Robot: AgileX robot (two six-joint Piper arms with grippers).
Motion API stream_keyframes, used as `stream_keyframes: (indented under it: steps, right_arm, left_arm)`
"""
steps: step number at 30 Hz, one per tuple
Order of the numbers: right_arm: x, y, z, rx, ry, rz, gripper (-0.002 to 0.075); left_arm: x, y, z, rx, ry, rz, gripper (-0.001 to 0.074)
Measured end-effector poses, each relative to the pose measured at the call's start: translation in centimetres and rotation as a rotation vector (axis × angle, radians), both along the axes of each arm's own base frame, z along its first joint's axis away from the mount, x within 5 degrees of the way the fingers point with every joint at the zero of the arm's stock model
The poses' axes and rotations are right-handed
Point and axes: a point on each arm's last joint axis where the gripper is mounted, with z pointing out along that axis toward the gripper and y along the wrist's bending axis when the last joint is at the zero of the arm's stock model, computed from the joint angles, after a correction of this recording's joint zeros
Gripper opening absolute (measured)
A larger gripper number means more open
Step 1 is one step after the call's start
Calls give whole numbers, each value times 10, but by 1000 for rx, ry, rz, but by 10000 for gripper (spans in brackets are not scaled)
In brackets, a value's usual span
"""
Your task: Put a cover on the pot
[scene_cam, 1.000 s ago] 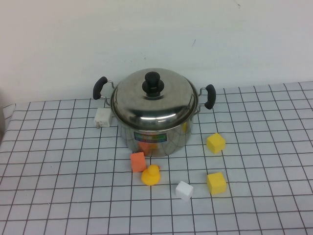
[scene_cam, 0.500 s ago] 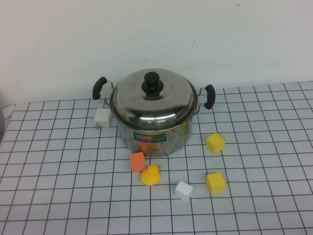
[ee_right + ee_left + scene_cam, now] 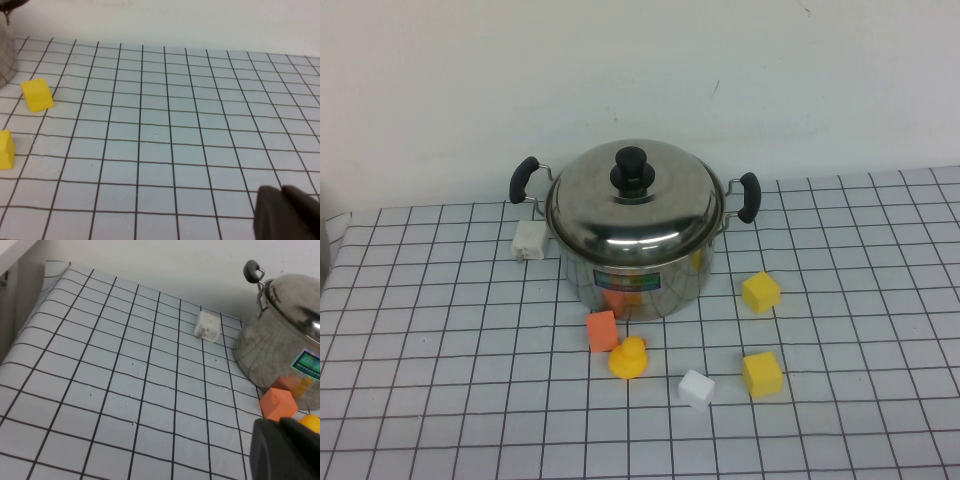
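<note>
The pot stands toward the back of the gridded surface, with its domed lid already seated on the rim and the black knob on top, so the task looks finished or nearly so. Neither arm shows in the high view. The left end effector appears only as a dark tip in its wrist view, well above the surface and away from the pot, fingers together and gripping nothing. The right end effector is likewise a dark tip at the frame's corner, over bare grid well away from the pot; its fingers seem together and empty.

The risks are small but real. The lid may sit slightly off-centre, and any nudge to a black handle could shift it. The orange block, yellow duck and white block lie close in front, so a low sweep by either arm could scatter them or knock the pot.
</note>
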Motion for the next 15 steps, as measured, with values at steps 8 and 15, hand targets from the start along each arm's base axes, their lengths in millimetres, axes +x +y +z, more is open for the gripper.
stream_keyframes:
  steps: [8,15]
  right_arm:
    - [0,0,0,0,0,0,9]
    - [0,0,0,0,0,0,9]
  left_arm:
    - [0,0,0,-1,0,-1,-1]
    - [0,0,0,123,-4,-35,-1]
